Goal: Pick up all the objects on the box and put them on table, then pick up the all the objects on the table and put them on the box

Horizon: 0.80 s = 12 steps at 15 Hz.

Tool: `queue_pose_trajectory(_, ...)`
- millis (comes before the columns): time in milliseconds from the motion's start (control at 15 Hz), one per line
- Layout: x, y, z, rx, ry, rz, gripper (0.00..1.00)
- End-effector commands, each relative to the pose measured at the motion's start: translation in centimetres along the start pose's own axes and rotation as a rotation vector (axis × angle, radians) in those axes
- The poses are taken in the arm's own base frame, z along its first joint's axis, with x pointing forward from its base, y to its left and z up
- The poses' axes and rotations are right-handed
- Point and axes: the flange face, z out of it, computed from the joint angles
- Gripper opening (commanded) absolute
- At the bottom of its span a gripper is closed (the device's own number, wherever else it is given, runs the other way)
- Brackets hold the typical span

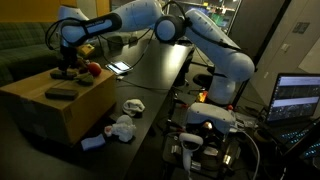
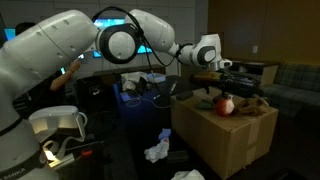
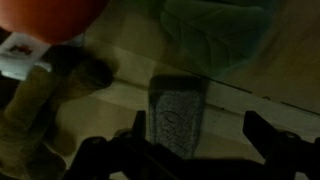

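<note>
The fingers (image 3: 270,140) stand wide apart with nothing between the pads; in an exterior view they (image 1: 68,68) hang just above the top of the box (image 1: 50,115), pointing down.

In the wrist view a dark bar (image 3: 175,115) lies on the cardboard below the fingers, in the gap between them, with its long side running away from them; the red toy (image 3: 60,15) sits beyond the fingers and off to one side, apart from the bar; a brownish soft lump (image 3: 35,100) lies close outside one finger, too blurred to name.

Well away from the fingers, a white fluffy toy (image 1: 133,105) and a light blue cloth (image 1: 122,128) lie on the black worktop (image 1: 160,70).

By my reading the first half of the task is in hand, clearing the box, and the bar looks like the piece being lined up; nothing is gripped yet.

The next move calls for a straight descent so the fingers straddle the bar across its narrow width; the pads must reach nearly to the cardboard, since the bar is flat; the near finger should stay clear of the soft lump; then close, lift, and carry across to the worktop.
</note>
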Motion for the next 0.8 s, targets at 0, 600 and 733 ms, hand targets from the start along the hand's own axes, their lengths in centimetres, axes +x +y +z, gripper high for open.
queue_pose_trajectory(0,0.7,1.5,0.6,0.045,0.067,-0.007,1.0)
queue_pose_trajectory(600,0.3,3.6,2.4,0.064,0.097,-0.008,1.0)
queue_pose_trajectory(733,0.2,3.8,2.9,0.062,0.1,-0.011,1.0)
